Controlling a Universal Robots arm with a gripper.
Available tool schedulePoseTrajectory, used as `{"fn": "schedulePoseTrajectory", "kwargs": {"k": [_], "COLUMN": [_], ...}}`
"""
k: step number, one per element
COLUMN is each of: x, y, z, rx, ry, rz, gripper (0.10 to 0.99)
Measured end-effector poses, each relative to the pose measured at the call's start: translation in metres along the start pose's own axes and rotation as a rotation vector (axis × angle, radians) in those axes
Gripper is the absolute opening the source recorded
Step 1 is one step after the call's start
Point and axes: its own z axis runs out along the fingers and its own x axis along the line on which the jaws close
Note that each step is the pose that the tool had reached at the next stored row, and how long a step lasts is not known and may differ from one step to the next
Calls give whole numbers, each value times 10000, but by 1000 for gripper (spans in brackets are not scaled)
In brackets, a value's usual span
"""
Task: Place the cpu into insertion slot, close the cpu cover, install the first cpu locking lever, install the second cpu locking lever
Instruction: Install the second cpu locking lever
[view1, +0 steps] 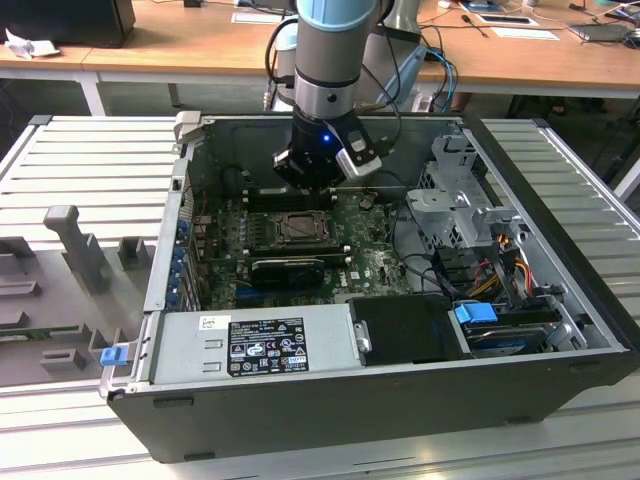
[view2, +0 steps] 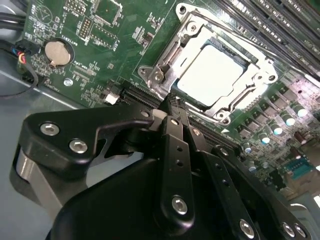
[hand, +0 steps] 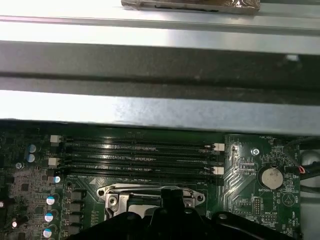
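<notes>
Inside the open computer case, the insertion slot (view1: 298, 228) sits mid-board on the green motherboard (view1: 372, 262). In the second wrist view the cpu (view2: 212, 70) lies flat in the slot, its pale face showing through the window of the cpu cover (view2: 165, 65), which lies down over it. My gripper (view2: 172, 104) hangs just above the slot's near edge with its dark fingers (view2: 176, 145) pressed together and nothing between them. In the exterior view the gripper (view1: 313, 185) stands over the slot's back edge. The first wrist view shows the slot's frame (hand: 112, 196) just past the gripper tip (hand: 172, 192).
Long black memory slots (hand: 140, 157) run beside the socket, under the case's metal wall (hand: 160, 107). A coin battery (view2: 56, 52) sits on the board. A power supply (view1: 255, 345), a drive cage (view1: 455, 195) and cables (view1: 500, 265) crowd the case.
</notes>
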Motion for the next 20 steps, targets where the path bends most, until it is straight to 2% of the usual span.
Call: {"fn": "schedulePoseTrajectory", "kwargs": {"k": [3,10,18,20], "x": [0,4,6,8], "y": [2,-93,-137,-177], "z": [-48,-60,-58,-60], "rx": [-10,-18,-17,-18], "ry": [0,-1,-2,-1], "rz": [-2,7,7,7], "gripper": [106,106,106,106]}}
